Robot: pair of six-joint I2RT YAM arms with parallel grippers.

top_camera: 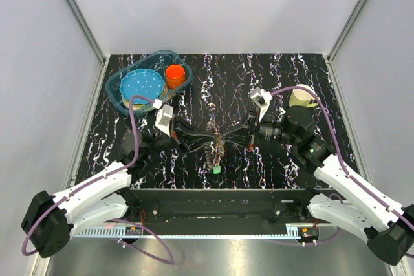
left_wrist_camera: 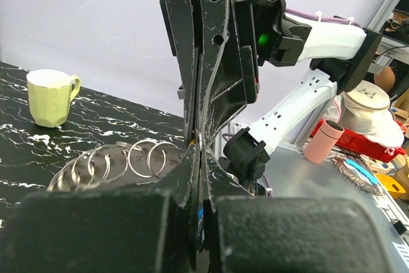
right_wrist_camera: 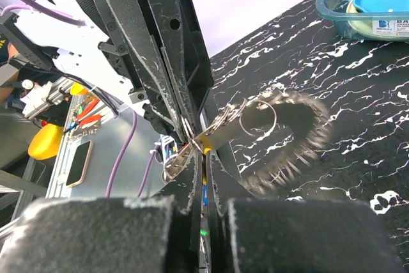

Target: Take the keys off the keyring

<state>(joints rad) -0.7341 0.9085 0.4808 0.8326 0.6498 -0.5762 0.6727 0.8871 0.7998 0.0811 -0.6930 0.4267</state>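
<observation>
The keys (top_camera: 218, 152) hang in a bunch at the table's middle, held between both grippers, with a small green piece (top_camera: 217, 169) at the bottom. My left gripper (top_camera: 211, 139) comes in from the left and is shut on the keyring (left_wrist_camera: 146, 158), whose wire loops fan out beside its jaws. My right gripper (top_camera: 229, 141) comes in from the right and is shut tip to tip against the left one. In the right wrist view it (right_wrist_camera: 204, 148) pinches a brass-yellow piece and a flat grey key (right_wrist_camera: 230, 133). The keyring's coiled wire loop (right_wrist_camera: 300, 139) is blurred beside it.
A teal basket (top_camera: 119, 88) at the back left holds a blue dotted plate (top_camera: 141, 85) and an orange cup (top_camera: 174, 74). A pale yellow-green mug (top_camera: 301, 98) stands at the back right and also shows in the left wrist view (left_wrist_camera: 51, 97).
</observation>
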